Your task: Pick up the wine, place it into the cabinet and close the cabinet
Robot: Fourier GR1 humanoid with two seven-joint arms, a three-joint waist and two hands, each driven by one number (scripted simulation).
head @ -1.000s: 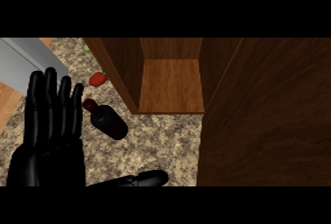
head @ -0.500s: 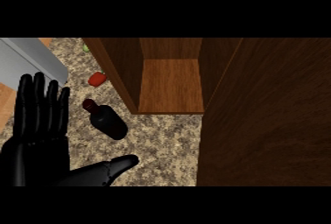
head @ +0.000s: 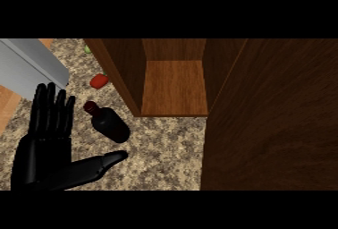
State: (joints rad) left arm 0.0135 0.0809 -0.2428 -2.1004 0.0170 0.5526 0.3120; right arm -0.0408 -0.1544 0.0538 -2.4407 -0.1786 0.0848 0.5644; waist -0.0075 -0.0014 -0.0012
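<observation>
Wine bottle (head: 108,123) stands upright on the counter (head: 165,147), just left of the open cabinet (head: 173,87). Left hand (head: 46,152) beside it, fingers straight, thumb spread, holding nothing.

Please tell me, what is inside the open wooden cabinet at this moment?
Only the bare wooden shelf of the cabinet can be seen. The wine bottle stands outside on the counter, beside the open left hand. The cabinet door covers everything to the right.

A kitchen: speckled stone counter (head: 165,147), wooden cabinet (head: 175,85).
</observation>
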